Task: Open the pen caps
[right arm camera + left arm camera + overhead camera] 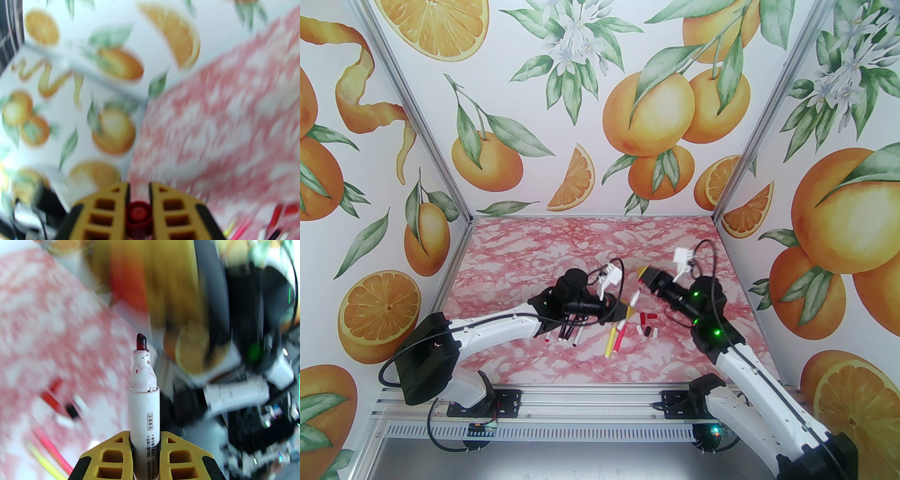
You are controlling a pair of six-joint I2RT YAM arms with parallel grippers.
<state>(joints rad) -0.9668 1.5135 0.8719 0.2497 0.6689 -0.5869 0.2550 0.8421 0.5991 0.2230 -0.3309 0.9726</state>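
- L gripper point(144, 436): clenched on a white pen point(143, 408), gripped low on the barrel. Red nib point(141, 342) is bare, so this pen's uncapped.
- R gripper point(139, 187): clenched on a red cap point(138, 214), seated deep btwn the fingers, round end facing the wrist cam.
- Key relation, top view: R gripper point(645, 273) sits ~1 o'clock from L gripper point(625, 311), near but apart. Pen's long axis runs 7→1 o'clock, nib end twd the R gripper. Cap & nib look clear of each other, but that's a judgement since both wrist views are smeared.
- Next, prob: set the cap down w/ the loose caps point(642, 319), a small scatter ~6 o'clock from the R gripper and ~4 o'clock from the L one. R arm is farther but has the straighter drop.
- Pen prob joins the others. Yellow pen point(611, 342) & pink pen point(619, 338) lie side by side ~6 o'clock from the L gripper, axes approx 7→1. Dark-ended pens point(568, 330) lie ~8 o'clock, partly under the L arm.
- Surface: flat pink-marble table point(525, 243). Round caps & barrels could roll on it.
- Room: tight btwn the two grippers, lots of space twd 12 o'clock. Orange-print walls point(581, 93) are well apart from both arms.
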